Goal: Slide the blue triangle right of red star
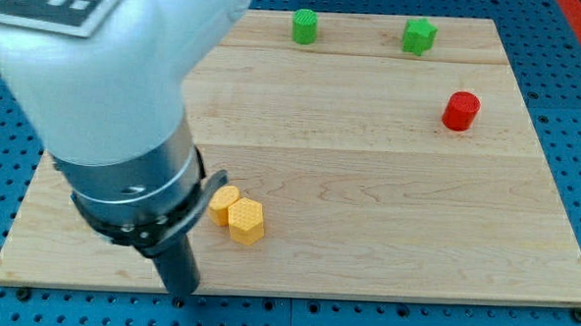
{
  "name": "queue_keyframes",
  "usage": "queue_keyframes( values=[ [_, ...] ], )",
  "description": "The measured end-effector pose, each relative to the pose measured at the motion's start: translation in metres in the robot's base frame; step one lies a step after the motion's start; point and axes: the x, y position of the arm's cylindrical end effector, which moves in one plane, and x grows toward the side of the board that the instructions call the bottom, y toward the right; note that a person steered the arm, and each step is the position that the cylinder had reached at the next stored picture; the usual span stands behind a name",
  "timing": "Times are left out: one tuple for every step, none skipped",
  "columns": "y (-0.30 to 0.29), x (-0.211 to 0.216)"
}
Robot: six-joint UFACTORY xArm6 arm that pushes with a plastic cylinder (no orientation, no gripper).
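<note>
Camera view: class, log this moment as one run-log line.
my tip: bottom left, left of yellow blocks | red block: right | green blocks: top | blue triangle, red star: not visible

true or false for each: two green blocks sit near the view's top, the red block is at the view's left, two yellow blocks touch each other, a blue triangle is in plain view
1. Two green blocks sit near the view's top. True: a green cylinder and a green star.
2. The red block is at the view's left. False: the red cylinder is at the right.
3. Two yellow blocks touch. True: a yellow block meets the yellow hexagon.
4. A blue triangle is in plain view. False: none shows.
5. My tip is right of the yellow blocks. False: it is left and below.
</note>
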Motion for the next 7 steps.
queue_keyframes(
  values=[
    [-0.008, 0.001],
    [-0.015, 0.0],
    [-0.022, -0.001],
    [-0.082, -0.04],
    [-0.094, -0.062],
    [-0.089, -0.095],
    [-0.09, -0.085]
  ],
)
